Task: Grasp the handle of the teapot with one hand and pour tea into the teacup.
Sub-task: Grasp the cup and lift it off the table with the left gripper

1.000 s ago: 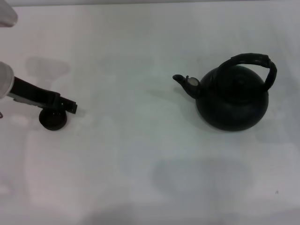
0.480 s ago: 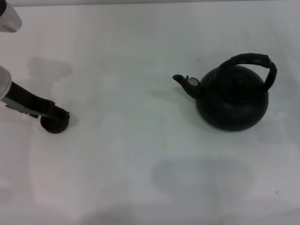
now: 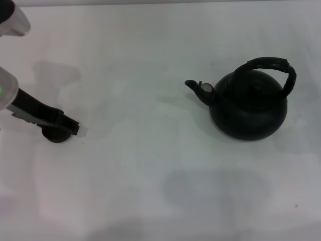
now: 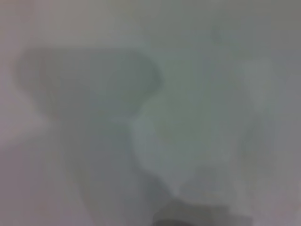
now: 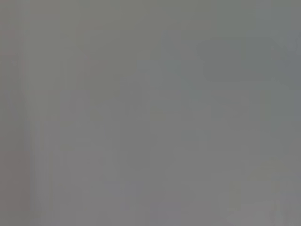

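Teapot (image 3: pixel 249 108), squat matte-black; left gripper (image 3: pixel 67 125) over teacup (image 3: pixel 54 134), jaws' state unclear.

matte black teapot (image 3: pixel 249 108), plain, with a pale grey spot at the spout base. handle (image 3: pixel 271 68) black with a ridged, wrapped look. teacup (image 3: pixel 55 134) dark brown-black, plain. left gripper (image 3: pixel 70 125) black, on a black and silver-grey arm with a white upper part. table (image 3: pixel 150 170) plain white, faint grey shadows.
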`<move>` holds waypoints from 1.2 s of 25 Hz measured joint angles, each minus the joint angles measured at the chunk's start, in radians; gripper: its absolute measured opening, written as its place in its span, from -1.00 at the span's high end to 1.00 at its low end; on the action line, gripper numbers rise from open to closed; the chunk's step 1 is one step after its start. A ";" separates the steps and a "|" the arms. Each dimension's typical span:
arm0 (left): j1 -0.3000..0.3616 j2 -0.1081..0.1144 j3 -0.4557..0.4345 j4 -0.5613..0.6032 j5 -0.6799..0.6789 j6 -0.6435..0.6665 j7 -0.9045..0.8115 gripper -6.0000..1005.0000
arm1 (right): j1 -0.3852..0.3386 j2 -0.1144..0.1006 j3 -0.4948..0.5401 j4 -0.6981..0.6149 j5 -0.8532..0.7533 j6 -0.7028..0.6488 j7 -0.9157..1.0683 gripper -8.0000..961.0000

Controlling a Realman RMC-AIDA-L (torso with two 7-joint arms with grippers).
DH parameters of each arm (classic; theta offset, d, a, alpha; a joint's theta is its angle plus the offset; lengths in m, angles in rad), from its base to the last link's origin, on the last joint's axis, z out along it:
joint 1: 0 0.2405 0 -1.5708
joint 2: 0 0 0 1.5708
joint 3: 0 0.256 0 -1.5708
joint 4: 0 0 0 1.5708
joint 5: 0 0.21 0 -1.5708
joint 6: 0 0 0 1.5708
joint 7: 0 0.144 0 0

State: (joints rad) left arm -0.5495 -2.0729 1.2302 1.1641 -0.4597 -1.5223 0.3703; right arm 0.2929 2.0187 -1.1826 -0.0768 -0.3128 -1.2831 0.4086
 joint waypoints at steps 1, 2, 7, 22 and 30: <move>-0.005 0.000 0.001 -0.009 -0.001 0.000 0.002 -0.75 | 0.001 0.000 0.000 0.000 0.000 0.000 -0.001 -0.73; -0.008 -0.001 0.002 -0.016 -0.001 -0.001 0.004 -0.75 | 0.001 0.000 0.000 0.000 0.000 0.000 -0.001 -0.73; -0.021 -0.001 0.009 -0.042 -0.002 -0.008 0.008 -0.75 | 0.000 0.000 0.000 0.000 0.000 0.001 -0.001 -0.73; -0.026 0.002 0.006 -0.043 0.006 -0.005 0.001 -0.51 | -0.001 0.000 0.001 0.006 0.003 0.001 -0.002 -0.73; -0.150 0.020 0.003 -0.052 0.057 -0.012 0.020 -0.41 | 0.003 -0.001 -0.006 0.001 -0.004 -0.005 -0.002 -0.73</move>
State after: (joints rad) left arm -0.6998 -2.0530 1.2336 1.1123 -0.4029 -1.5342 0.3898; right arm 0.2958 2.0181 -1.1888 -0.0756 -0.3165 -1.2879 0.4064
